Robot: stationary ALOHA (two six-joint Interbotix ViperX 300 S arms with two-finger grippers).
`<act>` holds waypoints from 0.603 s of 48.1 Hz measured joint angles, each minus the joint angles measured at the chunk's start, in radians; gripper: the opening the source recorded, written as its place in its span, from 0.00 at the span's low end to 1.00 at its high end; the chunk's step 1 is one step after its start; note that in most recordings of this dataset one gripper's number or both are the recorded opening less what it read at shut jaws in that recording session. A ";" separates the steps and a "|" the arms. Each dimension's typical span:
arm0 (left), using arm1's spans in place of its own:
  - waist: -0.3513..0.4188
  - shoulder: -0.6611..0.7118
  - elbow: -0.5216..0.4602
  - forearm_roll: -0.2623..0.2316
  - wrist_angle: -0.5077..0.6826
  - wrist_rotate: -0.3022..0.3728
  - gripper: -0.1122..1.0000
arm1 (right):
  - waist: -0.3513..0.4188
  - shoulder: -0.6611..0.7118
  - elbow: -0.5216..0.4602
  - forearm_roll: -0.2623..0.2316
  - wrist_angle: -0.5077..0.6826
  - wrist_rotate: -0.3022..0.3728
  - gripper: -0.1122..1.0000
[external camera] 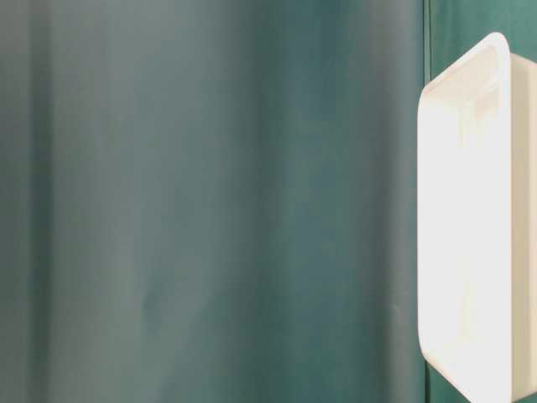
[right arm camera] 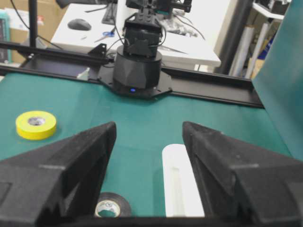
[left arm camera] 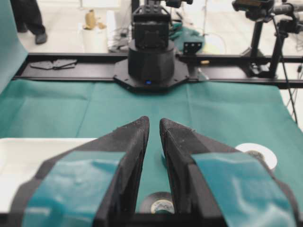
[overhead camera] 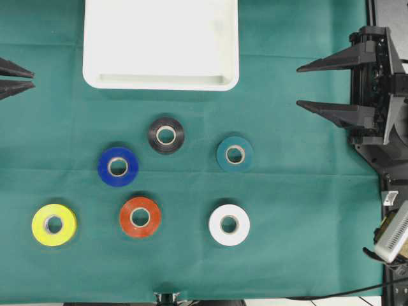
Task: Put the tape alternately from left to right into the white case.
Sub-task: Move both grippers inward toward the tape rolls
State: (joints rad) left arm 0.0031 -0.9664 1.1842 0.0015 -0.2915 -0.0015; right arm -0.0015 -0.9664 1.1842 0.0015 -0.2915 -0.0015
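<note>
The white case (overhead camera: 159,38) lies empty at the top centre, and shows again in the table-level view as the white case (external camera: 470,235). Below it several tape rolls rest flat on the green cloth: black (overhead camera: 166,135), teal (overhead camera: 234,153), blue (overhead camera: 118,167), orange (overhead camera: 139,217), white (overhead camera: 229,224) and yellow (overhead camera: 54,224). My left gripper (overhead camera: 32,78) hovers at the far left edge, slightly open and empty. My right gripper (overhead camera: 298,86) sits at the right, open and empty (right arm camera: 149,125). Both are well away from the rolls.
The right arm's black body (overhead camera: 376,89) fills the right edge beyond the cloth. Across the table, the left wrist view shows an arm base (left arm camera: 150,61) on a black rail. The right wrist view shows the opposite base (right arm camera: 137,66).
</note>
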 measured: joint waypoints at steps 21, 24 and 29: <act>-0.037 0.005 0.015 -0.023 -0.035 0.002 0.12 | -0.012 0.021 0.012 -0.003 -0.012 0.011 0.02; -0.046 0.008 0.017 -0.023 -0.035 -0.005 0.12 | -0.012 0.038 0.012 -0.003 -0.012 0.011 0.02; -0.055 0.018 0.018 -0.025 -0.035 -0.006 0.12 | -0.012 0.075 0.012 -0.005 -0.012 0.012 0.02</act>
State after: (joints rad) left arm -0.0522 -0.9480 1.2026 -0.0230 -0.3267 -0.0077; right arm -0.0138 -0.8912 1.1965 -0.0031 -0.3037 0.0107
